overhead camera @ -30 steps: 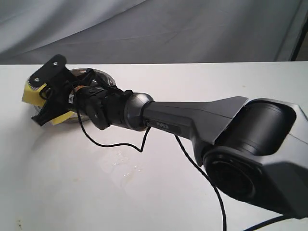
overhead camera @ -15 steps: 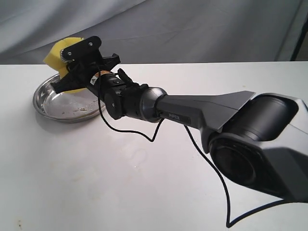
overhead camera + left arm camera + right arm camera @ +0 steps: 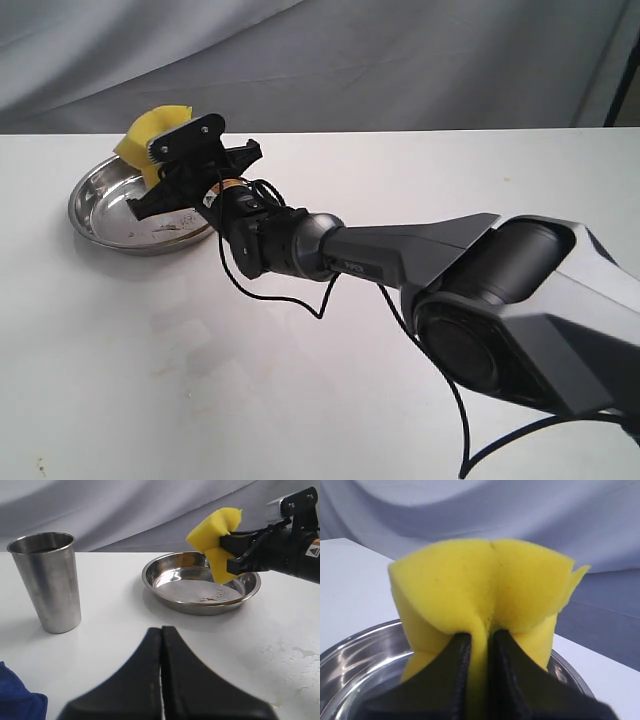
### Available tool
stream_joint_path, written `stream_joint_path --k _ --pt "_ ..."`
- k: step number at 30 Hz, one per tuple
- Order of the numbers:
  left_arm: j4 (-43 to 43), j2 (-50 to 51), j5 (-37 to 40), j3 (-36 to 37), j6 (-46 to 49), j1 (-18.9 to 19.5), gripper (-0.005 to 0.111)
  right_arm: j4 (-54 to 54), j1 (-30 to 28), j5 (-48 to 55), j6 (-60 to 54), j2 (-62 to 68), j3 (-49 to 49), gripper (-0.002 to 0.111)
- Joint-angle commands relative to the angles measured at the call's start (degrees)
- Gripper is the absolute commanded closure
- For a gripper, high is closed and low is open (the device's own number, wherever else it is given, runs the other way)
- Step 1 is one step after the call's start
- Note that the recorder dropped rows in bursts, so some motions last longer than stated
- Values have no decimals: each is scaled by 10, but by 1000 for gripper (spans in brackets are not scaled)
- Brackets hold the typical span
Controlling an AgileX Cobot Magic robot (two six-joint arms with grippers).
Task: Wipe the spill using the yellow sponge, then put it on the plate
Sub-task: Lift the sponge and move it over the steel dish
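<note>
The yellow sponge is pinched and folded between the fingers of my right gripper, which is shut on it. It hangs over the far part of the steel plate, not touching the dish. The right wrist view shows the sponge bulging round the gripper, with the plate's rim below. In the left wrist view the sponge is above the plate. A small amber-brown spill shows in the plate; faint wet marks lie on the table. My left gripper is shut on nothing.
A tall steel cup stands on the table to one side of the plate. A blue cloth lies near my left gripper. A few brownish specks sit in the plate. The right arm stretches across the table's middle.
My right gripper lifted the sponge from low at the plate's near-left edge, turned, and now holds it slightly lower and further right than half a second ago, over the plate.
</note>
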Motion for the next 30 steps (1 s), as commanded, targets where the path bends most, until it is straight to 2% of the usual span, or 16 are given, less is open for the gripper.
stream_joint_path --k 1,3,6,8,18,25,30 --pt "-1 2 -6 2 -1 -4 107 -9 -1 -14 0 4 -3 75" --pt "-1 2 -6 2 -1 -4 107 -9 -1 -14 0 6 -3 56" --pt "-1 2 -6 2 -1 -4 107 -6 -1 -36 1 8 -3 20" --pt "-1 2 -6 2 -2 -4 107 -6 -1 -39 4 8 -3 9" --pt "-1 2 -6 2 -2 -4 107 -7 1 -53 5 5 -3 8" --pt "-1 2 -6 2 -1 -4 107 -29 27 -45 -13 -41 -3 8" --pt "-1 2 -6 2 -1 -4 107 -24 36 34 -39 -97 -3 9"
